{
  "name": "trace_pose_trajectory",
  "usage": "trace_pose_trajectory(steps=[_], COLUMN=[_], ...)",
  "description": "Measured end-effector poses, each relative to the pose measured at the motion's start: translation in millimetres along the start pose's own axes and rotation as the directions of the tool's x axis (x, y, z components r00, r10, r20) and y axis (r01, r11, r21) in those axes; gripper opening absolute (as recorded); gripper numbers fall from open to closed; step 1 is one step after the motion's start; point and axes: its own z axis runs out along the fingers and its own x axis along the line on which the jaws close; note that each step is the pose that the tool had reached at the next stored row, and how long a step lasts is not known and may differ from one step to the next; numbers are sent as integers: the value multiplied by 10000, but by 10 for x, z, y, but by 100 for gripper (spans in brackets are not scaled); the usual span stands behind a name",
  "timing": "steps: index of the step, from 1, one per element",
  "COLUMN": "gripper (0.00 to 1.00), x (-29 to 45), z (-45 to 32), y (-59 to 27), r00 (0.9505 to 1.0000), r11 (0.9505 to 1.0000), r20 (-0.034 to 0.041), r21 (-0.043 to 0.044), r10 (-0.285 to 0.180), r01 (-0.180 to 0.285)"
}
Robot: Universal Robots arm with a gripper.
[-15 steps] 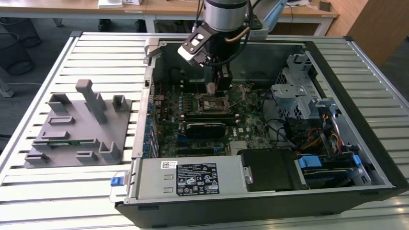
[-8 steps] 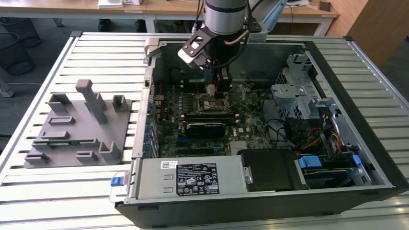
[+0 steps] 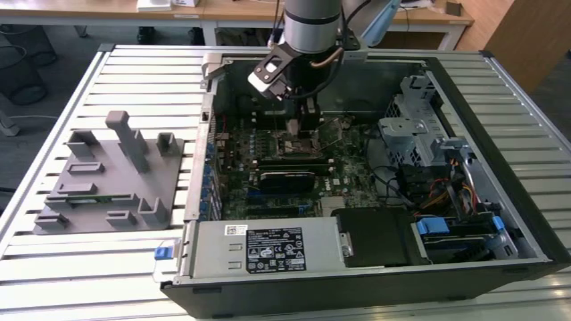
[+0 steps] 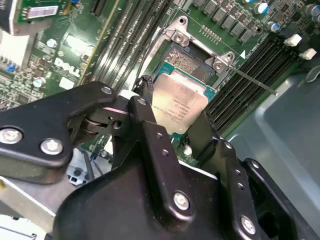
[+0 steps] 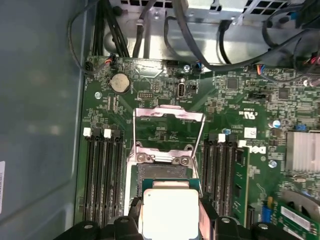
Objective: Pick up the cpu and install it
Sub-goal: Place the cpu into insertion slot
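A: Nearest, in the second wrist view?
B: The gripper clamps the cpu by two edges, over the open socket.
A: And the exterior view?
B: It adds the arm reaching into the computer case, with a grey fixture at the exterior view's left.

You are seeing the cpu being cut off by the first wrist view's edge, the gripper covering its sides.

Bright, even room light — glare whitens the cpu, shadows soft.
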Motion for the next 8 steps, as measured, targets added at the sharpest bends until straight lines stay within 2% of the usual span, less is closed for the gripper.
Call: trace_pose_trajectory(steps=[8], gripper=[53], x=[13], z=[138], y=[-22], r00=[9998], r11=[9998], r20=[-6], r21=[2], r10=[207], r01=[-207])
